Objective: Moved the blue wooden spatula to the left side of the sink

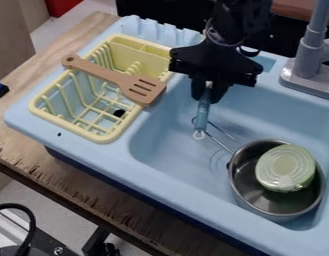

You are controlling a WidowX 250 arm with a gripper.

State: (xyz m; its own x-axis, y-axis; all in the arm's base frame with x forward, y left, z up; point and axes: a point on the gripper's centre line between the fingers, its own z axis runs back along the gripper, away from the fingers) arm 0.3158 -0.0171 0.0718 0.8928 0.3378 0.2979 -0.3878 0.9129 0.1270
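Note:
The black gripper [209,91] hangs over the upper left part of the sink. Its fingers are shut on a blue-handled utensil [202,115], which points down and ends in a pale ring. The utensil's other end is hidden at the gripper, so I cannot tell whether it is a spatula. A brown wooden spatula [112,76] with a slotted head lies across the yellow dish rack, left of the light blue sink basin [168,131].
A metal pot [245,196] holding a round green and white object stands at the basin's right; thin wires reach from the pot toward the blue handle. A grey faucet [309,57] rises at the upper right. The yellow rack [108,136] occupies the sink unit's left side.

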